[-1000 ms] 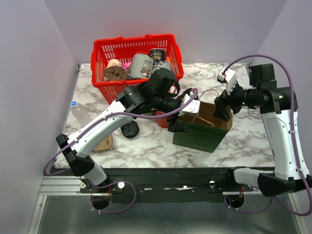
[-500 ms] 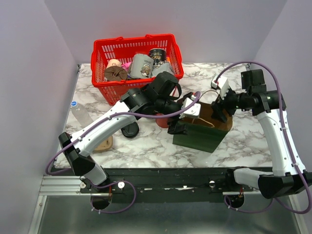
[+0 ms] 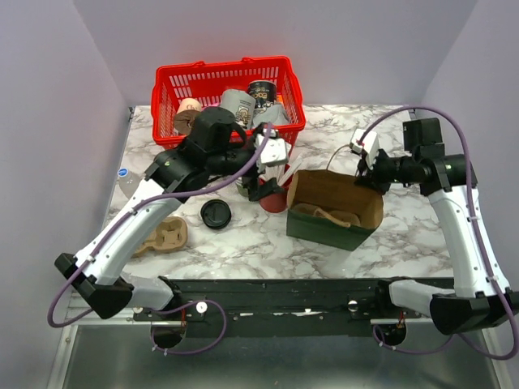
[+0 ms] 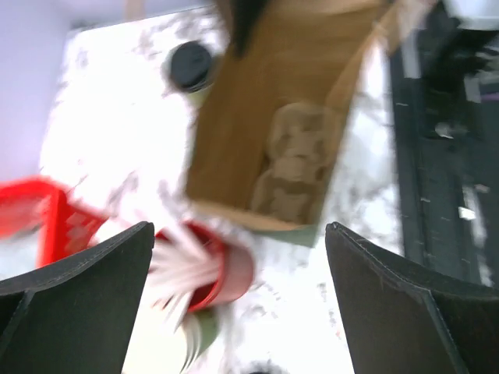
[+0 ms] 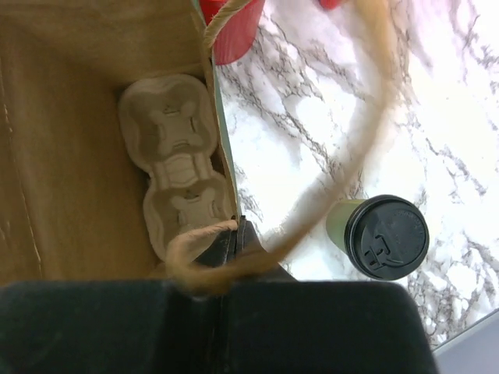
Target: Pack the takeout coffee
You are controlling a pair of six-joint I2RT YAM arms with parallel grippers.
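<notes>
Right gripper [image 5: 231, 234] pinches the paper bag [image 5: 78, 117]; left gripper [image 4: 238, 230] gapes above the red cup [image 4: 226, 274]; takeout coffee [image 5: 386, 238] stands just outside.

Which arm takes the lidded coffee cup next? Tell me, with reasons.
Right. The left gripper is open and empty, but the coffee cup stands upright on the right arm's side of the paper bag. The right gripper is shut on the bag's rim, so it must let go first.
</notes>
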